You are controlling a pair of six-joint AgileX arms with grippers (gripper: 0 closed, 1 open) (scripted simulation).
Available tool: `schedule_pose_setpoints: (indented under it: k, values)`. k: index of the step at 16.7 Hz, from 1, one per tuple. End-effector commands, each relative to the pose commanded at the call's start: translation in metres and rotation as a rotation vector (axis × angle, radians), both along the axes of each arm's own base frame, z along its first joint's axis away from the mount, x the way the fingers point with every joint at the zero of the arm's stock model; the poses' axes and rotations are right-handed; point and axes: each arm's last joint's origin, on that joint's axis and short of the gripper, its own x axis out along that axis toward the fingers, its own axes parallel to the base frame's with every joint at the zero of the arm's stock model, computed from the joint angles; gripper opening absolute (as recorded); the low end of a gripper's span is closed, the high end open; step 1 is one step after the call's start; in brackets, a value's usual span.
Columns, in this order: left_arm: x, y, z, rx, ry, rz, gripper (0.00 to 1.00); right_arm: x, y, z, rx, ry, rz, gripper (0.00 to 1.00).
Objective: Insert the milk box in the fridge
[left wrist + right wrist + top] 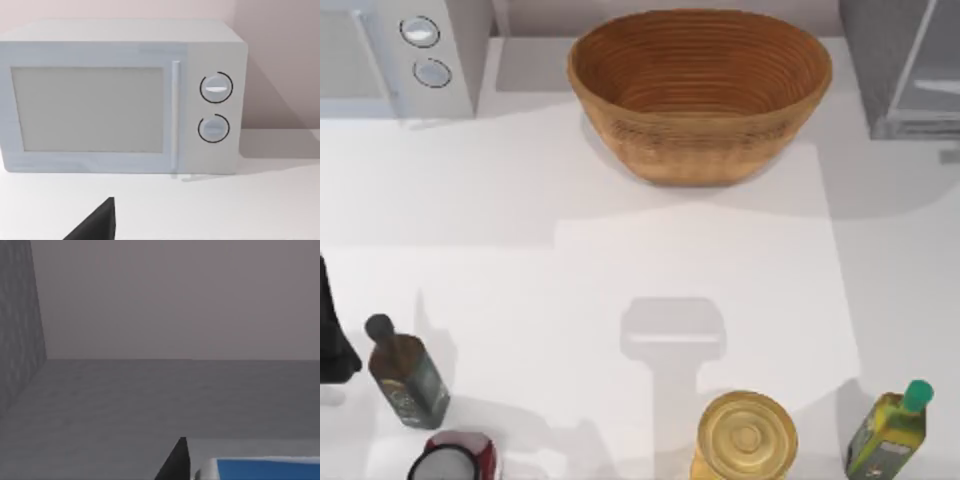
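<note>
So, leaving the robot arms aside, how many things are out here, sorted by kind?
Bottles: 2, dark stoppered bottle, green-capped yellow bottle
Round containers: 2, red white-lidded can, amber round jar
Appliances: 2, white two-dial microwave, dark grey speckled fridge
Baskets: 1, brown wicker basket
Cartons: 1, blue-topped milk box
Total: 8

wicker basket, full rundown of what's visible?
The wicker basket is a large oval bowl of coiled, ribbed weave, tan-brown, darker on the inside, which has nothing in it. It stands upright on the white table at the back centre, between the white appliance and the fridge, apart from both.
</note>
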Motion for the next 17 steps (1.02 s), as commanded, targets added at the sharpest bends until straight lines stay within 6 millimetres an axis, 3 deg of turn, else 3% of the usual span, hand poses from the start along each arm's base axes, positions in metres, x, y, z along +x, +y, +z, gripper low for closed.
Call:
schedule_pose_setpoints:
  k: [6, 14, 17]
  values:
    - [0.000, 0.000, 0.000, 0.000, 0.000, 0.000, 1.00, 0.007, 0.003, -0.002, -0.002, 0.010, 0.011, 0.00]
    - [0.000, 0.000, 0.000, 0.000, 0.000, 0.000, 1.00, 0.086, 0.006, 0.029, -0.013, -0.060, 0.037, 0.00]
    - [0.000, 0.000, 0.000, 0.000, 0.000, 0.000, 1.00, 0.109, 0.003, 0.027, -0.003, -0.032, 0.019, 0.00]
